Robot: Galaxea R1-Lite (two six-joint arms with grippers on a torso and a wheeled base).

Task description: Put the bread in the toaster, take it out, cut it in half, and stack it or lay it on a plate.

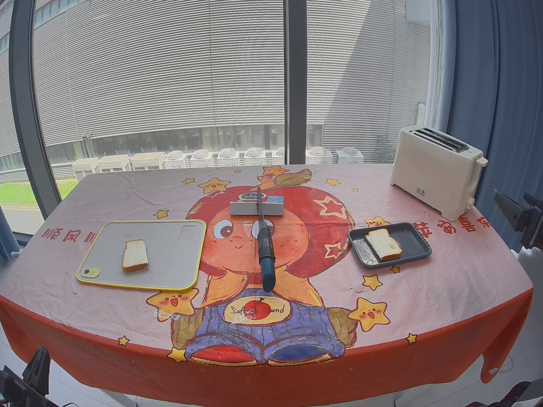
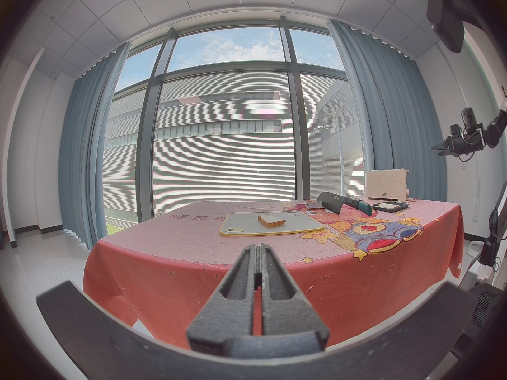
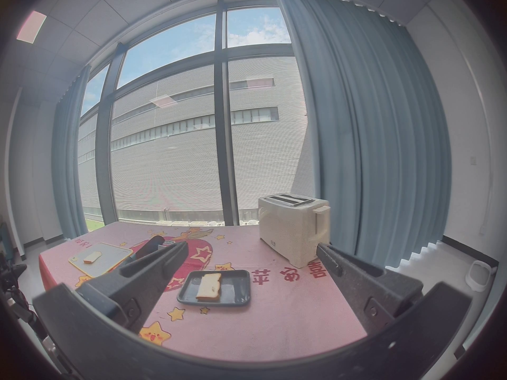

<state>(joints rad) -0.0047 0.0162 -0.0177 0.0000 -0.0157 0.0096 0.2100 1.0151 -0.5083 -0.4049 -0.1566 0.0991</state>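
Left end effector (image 2: 258, 252) dark grey, foam-textured; right end effector (image 3: 251, 250) dark, screw-fastened.

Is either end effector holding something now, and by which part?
Nothing is held: the left end effector is shut and empty, the right end effector open.

"Head camera?"
"High, looking down across the table (image 1: 452, 295) toward the window (image 1: 158, 69)."
"The wrists?"
"Left low, off the table's left corner; right nearer, beside the toaster (image 3: 293, 228). All share the table."

Left gripper (image 2: 257, 249) is held roughly level, pointing forward, with its two fingers (image 2: 237, 286) pressed flat together; right gripper (image 3: 251, 249) is likewise held level, with its fingers (image 3: 148, 278) spread wide; the two grippers are seen well apart.
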